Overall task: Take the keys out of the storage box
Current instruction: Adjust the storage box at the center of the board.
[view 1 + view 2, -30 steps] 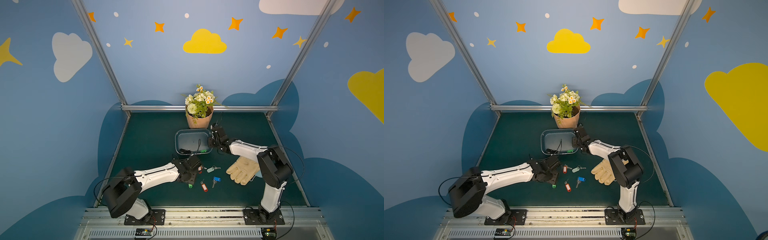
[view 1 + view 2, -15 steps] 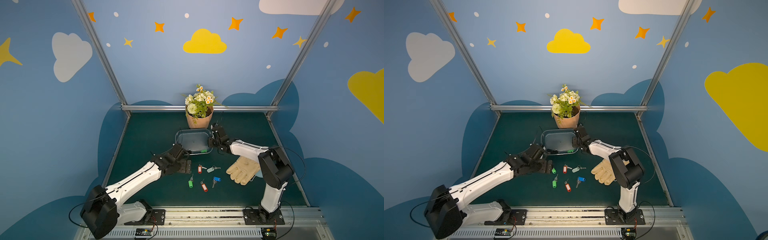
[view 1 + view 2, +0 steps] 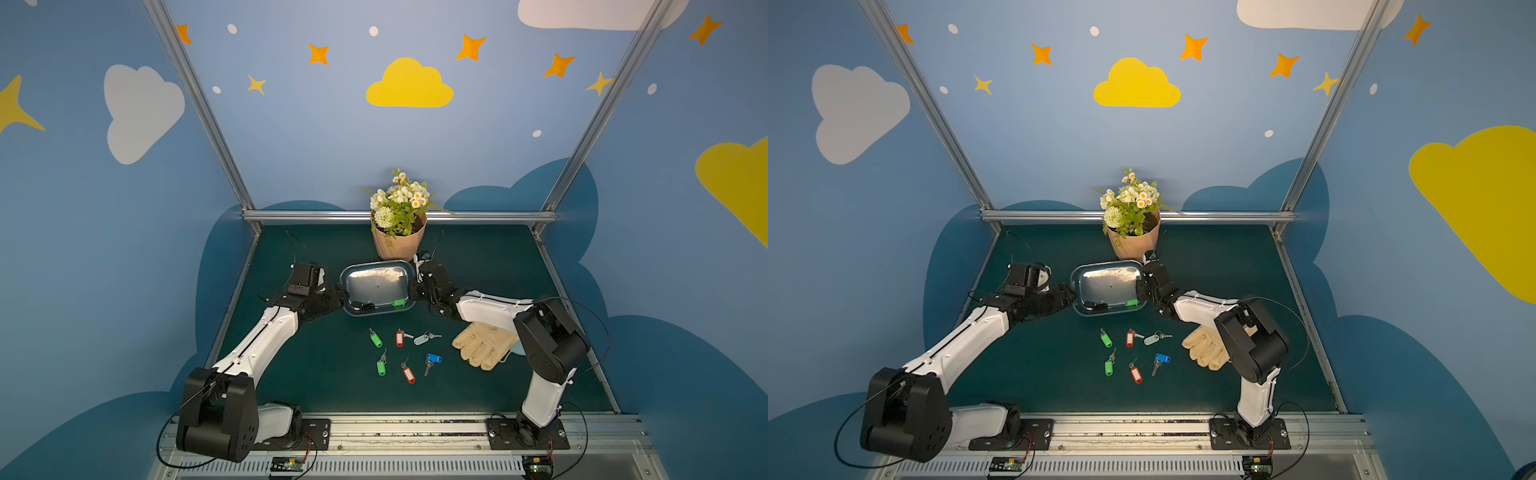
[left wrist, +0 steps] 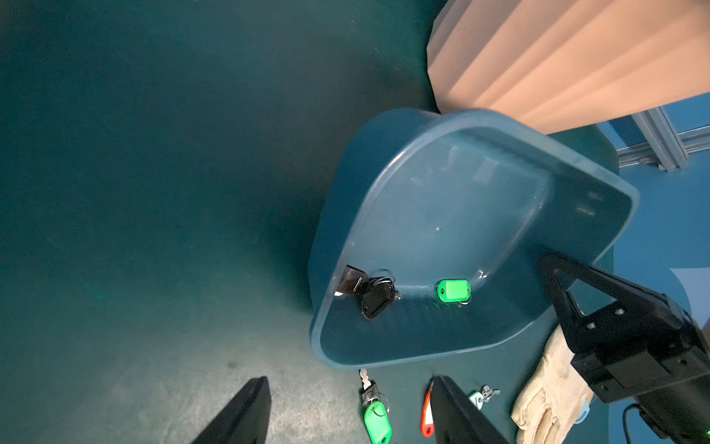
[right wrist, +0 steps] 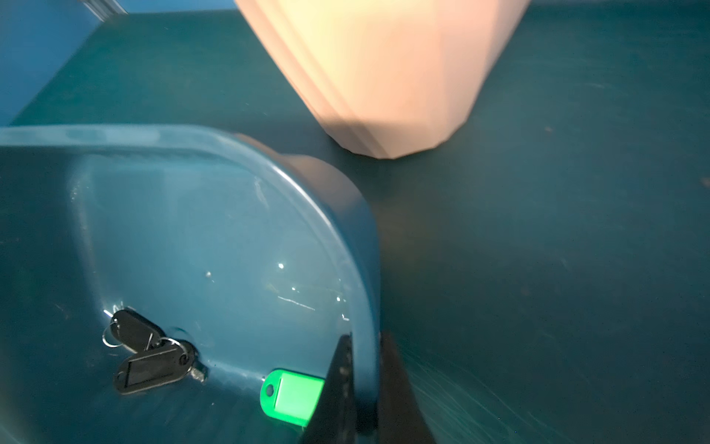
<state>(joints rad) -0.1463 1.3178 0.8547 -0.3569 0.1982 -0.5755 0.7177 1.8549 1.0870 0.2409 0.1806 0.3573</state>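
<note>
Two black-tagged keys [image 4: 378, 298] and one green-tagged key [image 4: 453, 290], silver metal on oblong plastic tags, lie against the low front wall of the translucent blue-grey plastic storage box [image 3: 376, 280], which is tilted toward the front edge of the green bench [image 3: 291, 374]. The right pincer [image 5: 365, 340] is clamped on its smooth rim, probably tipping it to gather them. The left pincer [image 4: 349, 382] stands open beside it.

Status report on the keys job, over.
Left gripper open beside box. Right gripper shut on box rim. Three keys inside, six out on table. Flower pot just behind box.
</note>
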